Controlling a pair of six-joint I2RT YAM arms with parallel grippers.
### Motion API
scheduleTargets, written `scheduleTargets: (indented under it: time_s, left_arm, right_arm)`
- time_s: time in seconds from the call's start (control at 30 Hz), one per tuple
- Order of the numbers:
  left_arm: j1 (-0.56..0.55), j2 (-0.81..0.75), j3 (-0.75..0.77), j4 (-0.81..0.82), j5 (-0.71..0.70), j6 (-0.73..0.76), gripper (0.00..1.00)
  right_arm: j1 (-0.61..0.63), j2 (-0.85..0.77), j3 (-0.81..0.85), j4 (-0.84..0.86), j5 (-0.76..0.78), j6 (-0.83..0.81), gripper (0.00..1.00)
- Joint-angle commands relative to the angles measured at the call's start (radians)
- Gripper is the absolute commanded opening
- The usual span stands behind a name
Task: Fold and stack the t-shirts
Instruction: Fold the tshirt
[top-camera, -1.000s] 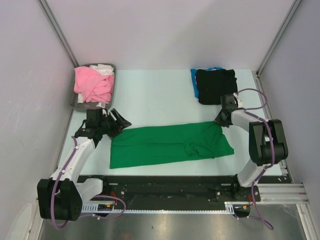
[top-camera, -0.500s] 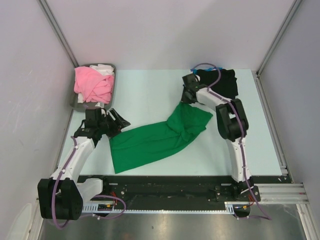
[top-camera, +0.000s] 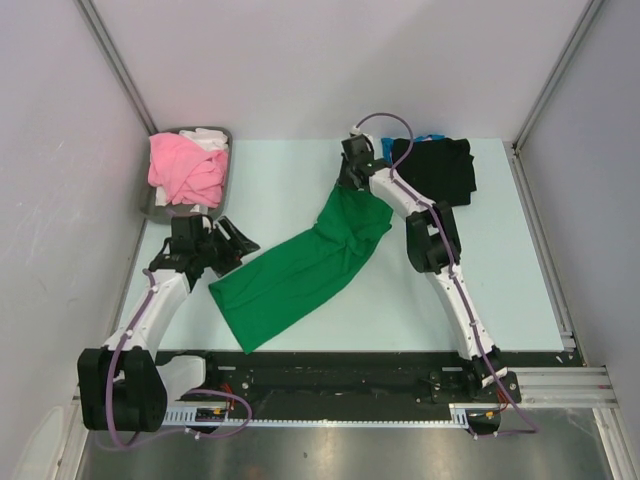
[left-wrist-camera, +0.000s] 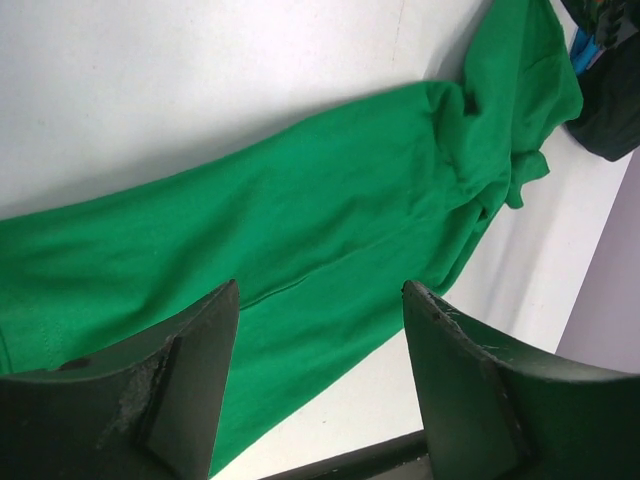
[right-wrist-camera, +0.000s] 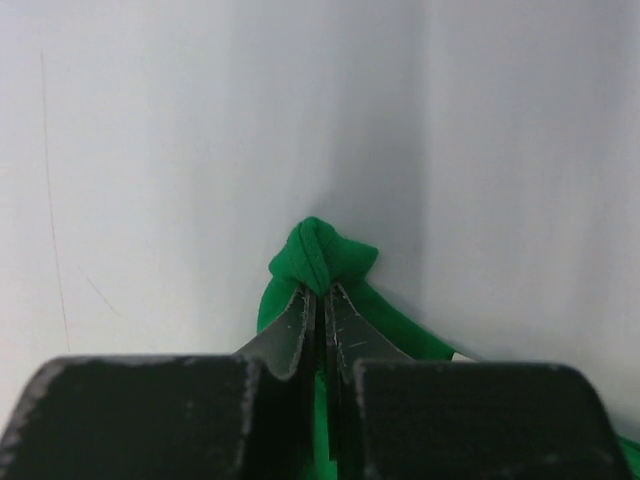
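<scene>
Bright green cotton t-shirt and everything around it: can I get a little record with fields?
Bright green cotton t-shirt: stretched diagonally across the table
Right gripper: shut on its far end
Left gripper: open, at its near-left end
Far right: folded black t-shirt on blue t-shirt
Dark grey plastic tray: pink t-shirt and white t-shirt, crumpled

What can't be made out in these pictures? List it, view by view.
Right wrist: the right claw, shut on the green t-shirt, hides all but a pinched bunch of it.
Top: the black t-shirt covers the blue t-shirt, bar an edge.
Top: the pink t-shirt hides most of the white t-shirt and the tray.
Left wrist: the open left claw and the frame edge cut off the shirt's near end.
</scene>
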Motion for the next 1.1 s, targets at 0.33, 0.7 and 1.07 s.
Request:
scheduleTargets:
  time_s: [0.33, 0.7, 1.07]
  left_arm:
    - [0.007, 0.020, 0.043, 0.048, -0.011, -0.006, 0.71]
    - [0.007, -0.013, 0.052, 0.024, -0.015, -0.005, 0.72]
    - [0.013, -0.135, 0.000, -0.073, -0.086, 0.015, 0.77]
  right_arm:
    - [-0.038, 0.150, 0.171, 0.571, -0.102, 0.109, 0.08]
    - [-0.023, -0.163, -0.165, 0.766, -0.018, -0.055, 1.00]
    - [0.072, -0.924, -0.927, 0.528, -0.192, 0.047, 1.00]
